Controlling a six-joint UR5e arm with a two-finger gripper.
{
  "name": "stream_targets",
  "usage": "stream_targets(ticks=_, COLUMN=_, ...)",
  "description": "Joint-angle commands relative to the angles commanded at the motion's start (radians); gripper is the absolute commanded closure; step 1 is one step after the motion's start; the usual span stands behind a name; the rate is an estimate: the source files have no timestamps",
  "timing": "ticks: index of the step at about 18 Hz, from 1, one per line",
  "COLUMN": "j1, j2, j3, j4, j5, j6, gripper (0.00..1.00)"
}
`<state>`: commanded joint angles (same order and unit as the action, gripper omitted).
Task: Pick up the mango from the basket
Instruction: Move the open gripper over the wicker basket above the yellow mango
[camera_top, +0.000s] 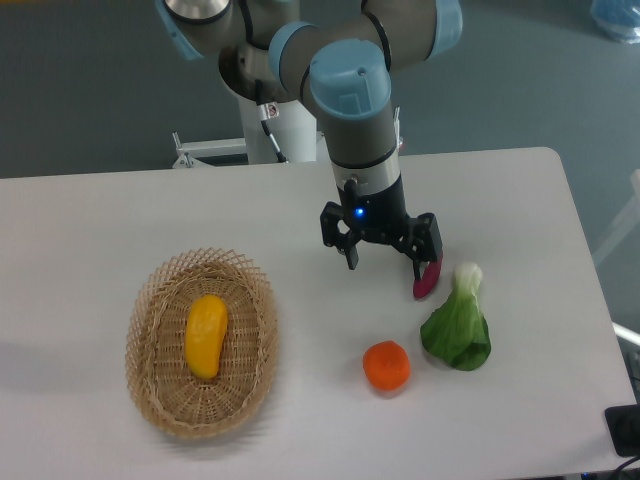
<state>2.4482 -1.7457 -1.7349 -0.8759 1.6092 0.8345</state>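
Observation:
The mango (206, 335) is a smooth yellow-orange oval lying lengthwise in the middle of the wicker basket (142, 318), at the front left of the white table. My gripper (385, 262) hangs well to the right of the basket, above the table, pointing down. Its jaws are spread and nothing is between them. A small dark purple-red tuber (429, 279) sits just by the right fingertip, partly hidden by it.
A round orange fruit (386, 366) lies in front of the gripper. A green leafy vegetable with a white stem (458, 325) lies to its right. The table's right edge (590, 300) is near these.

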Motion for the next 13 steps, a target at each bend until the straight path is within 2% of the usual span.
stream_targets(ticks=4, j1=-0.011, j2=-0.006, j3=-0.002, j4=0.008, j5=0.000, j6=-0.003, gripper=0.00)
stream_targets(ticks=7, j1=-0.034, j2=-0.017, j3=-0.028, j4=0.020, j5=-0.006, j6=-0.014, gripper=0.00)
stream_targets(ticks=9, j1=-0.086, j2=-0.023, j3=-0.049, j4=0.064, j5=-0.006, j6=-0.130, gripper=0.00)
stream_targets(ticks=11, j1=-0.135, j2=-0.023, j3=-0.049, j4=0.067, j5=-0.008, j6=-0.251, gripper=0.00)
stream_targets(ticks=13, j1=-0.185, j2=-0.031, j3=-0.051, j4=0.067, j5=-0.023, j6=-0.304, gripper=0.00)
